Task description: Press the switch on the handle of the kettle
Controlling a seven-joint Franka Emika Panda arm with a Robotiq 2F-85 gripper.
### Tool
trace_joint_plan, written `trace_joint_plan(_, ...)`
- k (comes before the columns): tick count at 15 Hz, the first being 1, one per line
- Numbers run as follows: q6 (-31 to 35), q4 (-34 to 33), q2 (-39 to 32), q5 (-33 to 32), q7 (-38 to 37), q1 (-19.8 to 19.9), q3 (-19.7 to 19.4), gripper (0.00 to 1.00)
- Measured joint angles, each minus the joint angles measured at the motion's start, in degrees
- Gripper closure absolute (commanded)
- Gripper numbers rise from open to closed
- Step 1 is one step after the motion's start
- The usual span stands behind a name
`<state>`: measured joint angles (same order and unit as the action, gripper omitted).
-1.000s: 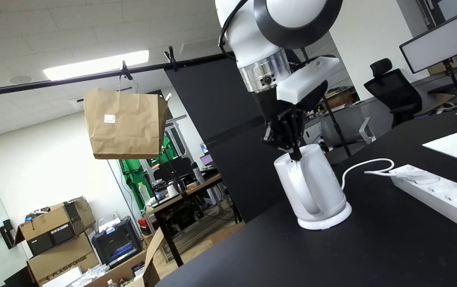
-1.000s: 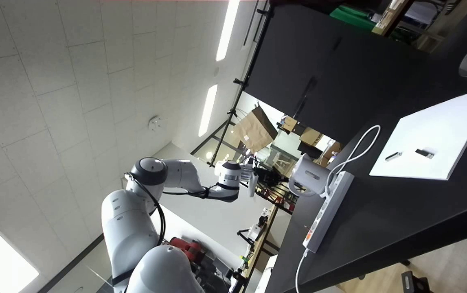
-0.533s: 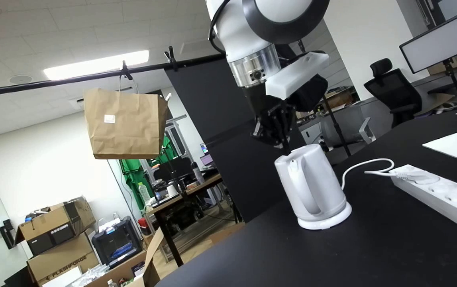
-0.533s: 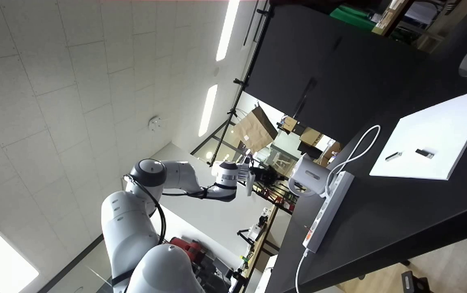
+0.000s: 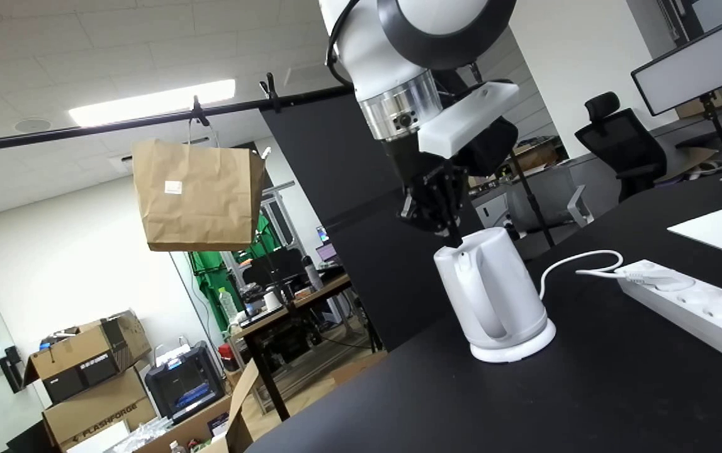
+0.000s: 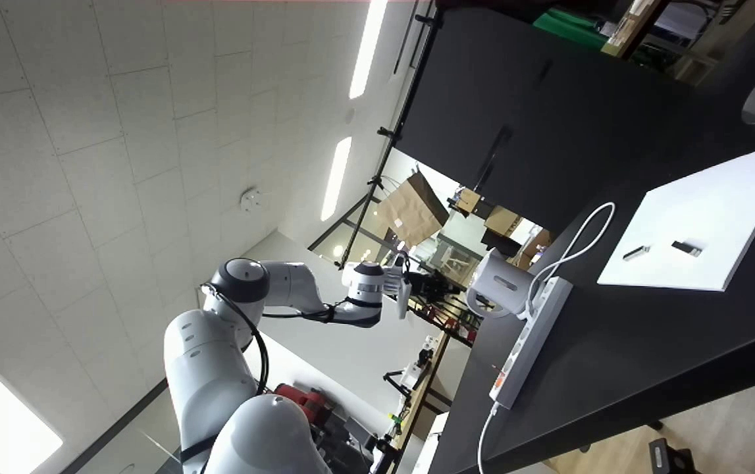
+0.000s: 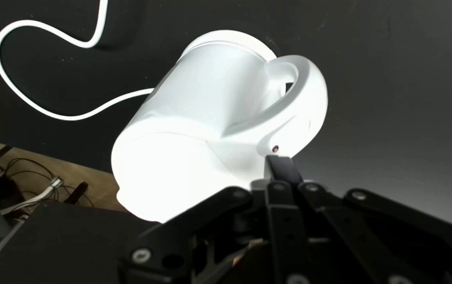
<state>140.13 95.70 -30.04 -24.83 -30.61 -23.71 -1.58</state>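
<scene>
The white kettle (image 5: 515,296) stands upright on its base on the black table; it also shows in an exterior view (image 6: 505,283) and the wrist view (image 7: 198,94). Its handle (image 7: 312,90) has a rounded white piece with a small dark-red dot (image 7: 275,148) at its top end, where the switch seems to be. My gripper (image 7: 283,165) is shut and empty, fingertips together, just beside that dot. In an exterior view the gripper's tip (image 5: 454,241) is at the kettle's upper rim near the handle top. I cannot tell whether it touches.
A white power strip (image 5: 700,302) lies beside the kettle, with the white cord (image 5: 581,255) looping between them. A white board (image 6: 700,224) with small dark pieces lies further along the table. A brown paper bag (image 5: 197,195) hangs from a bar behind.
Over the last second my gripper has moved slightly up and away from the handle top, leftward in both exterior views. In the last half second it barely moved. The kettle has not moved.
</scene>
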Motion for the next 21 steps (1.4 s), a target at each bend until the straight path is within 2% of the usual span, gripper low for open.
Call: trace_joint_plan(21, -0.6, -0.8, -1.6, 4.3, 0.0, 0.9, -0.5, 1.00)
